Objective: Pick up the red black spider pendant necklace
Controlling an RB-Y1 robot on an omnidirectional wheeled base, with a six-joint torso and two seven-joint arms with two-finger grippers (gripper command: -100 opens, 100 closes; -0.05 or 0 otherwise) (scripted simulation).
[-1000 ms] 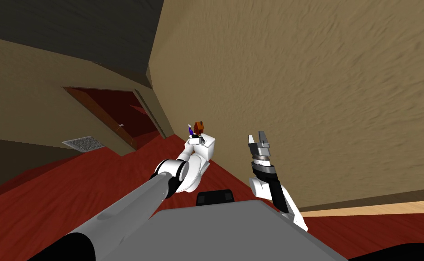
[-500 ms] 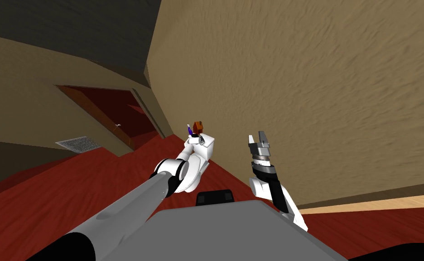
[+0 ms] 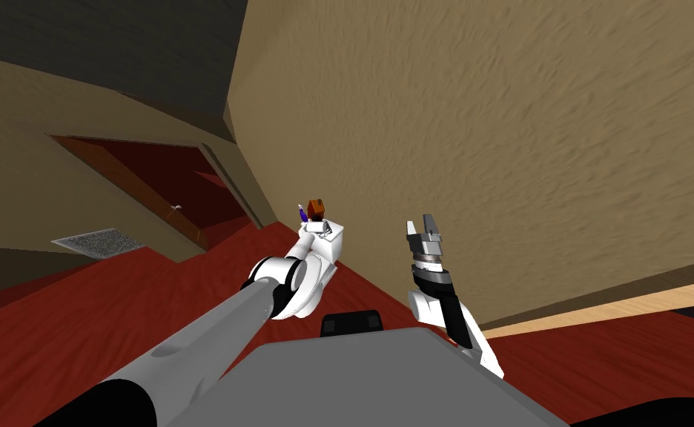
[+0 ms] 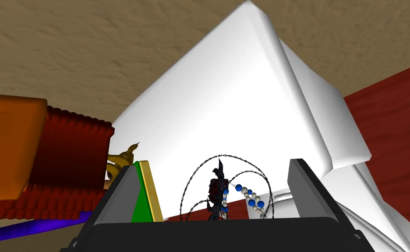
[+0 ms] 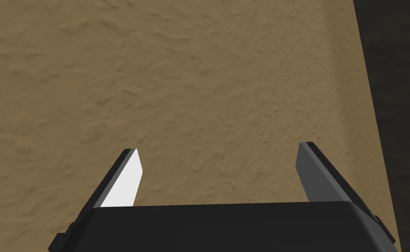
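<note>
Hovering low over the lid of a white toilet tank (image 4: 243, 100), the left gripper (image 4: 215, 165) has its fingers spread wide, and the spider necklace (image 4: 217, 192) lies between them, close to the gripper's body, its dark red-and-black pendant ringed by thin chain. A blue and white bead necklace (image 4: 251, 199) overlaps that chain, so closing here may well drag both up together, or the fine chain may slip out from the thin blades. An orange and red object (image 4: 46, 153) crowds one finger, and the tan wall (image 3: 523, 148) stands behind the tank; the lid's far side drops to the red floor (image 4: 397, 131). The right gripper (image 3: 422, 226) is raised by the wall, fingers wide, holding nothing
</note>
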